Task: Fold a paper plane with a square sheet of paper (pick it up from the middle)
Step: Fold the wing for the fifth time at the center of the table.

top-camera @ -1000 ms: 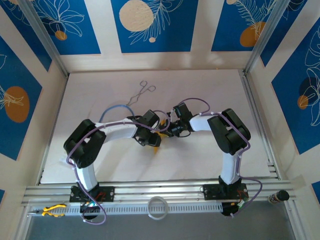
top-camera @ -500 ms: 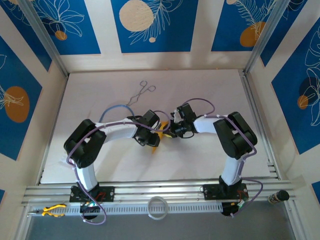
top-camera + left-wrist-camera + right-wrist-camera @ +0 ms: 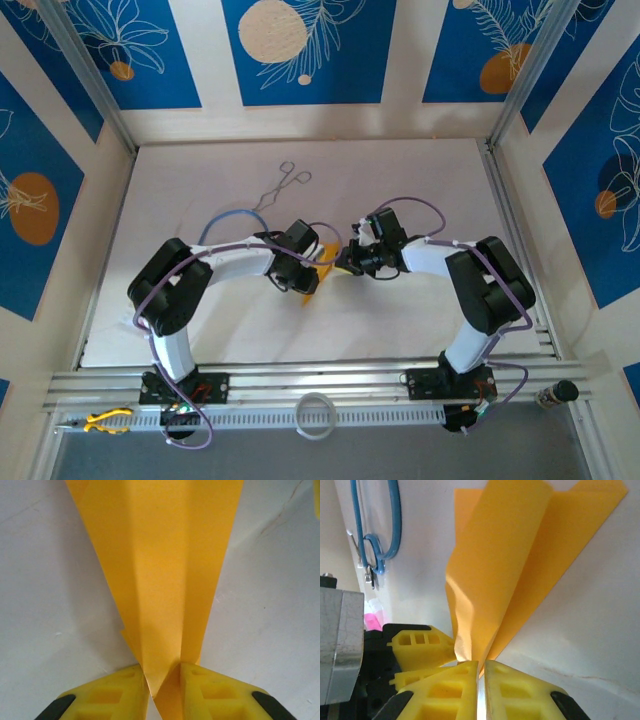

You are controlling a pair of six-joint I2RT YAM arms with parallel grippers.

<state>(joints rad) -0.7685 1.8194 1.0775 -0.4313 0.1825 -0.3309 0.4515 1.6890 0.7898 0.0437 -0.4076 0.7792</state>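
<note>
The orange-yellow paper plane (image 3: 320, 266) is a folded, narrow triangle held at the white table by my left gripper alone. My left gripper (image 3: 306, 270) is shut on its narrow end; in the left wrist view the folded layers (image 3: 165, 580) fan away from the yellow fingertips (image 3: 120, 690). On the other side, my right gripper (image 3: 347, 262) is nearly shut but empty, its fingers (image 3: 520, 690) clear of the paper. The left gripper's fingers (image 3: 420, 647) sit close beside them. No flat square sheet is in view.
Metal forceps (image 3: 284, 185) lie at the back of the table (image 3: 420, 190). A blue cable (image 3: 225, 218) loops behind the left arm, also in the right wrist view (image 3: 385, 530). A pink slip (image 3: 373, 620) lies near the left gripper. A white ring (image 3: 316, 415) and yellow pliers (image 3: 104, 421) rest on the front rail.
The right arm's elbow has swung out to the right and its gripper has shifted slightly right away from the paper. The left arm has stayed put.
</note>
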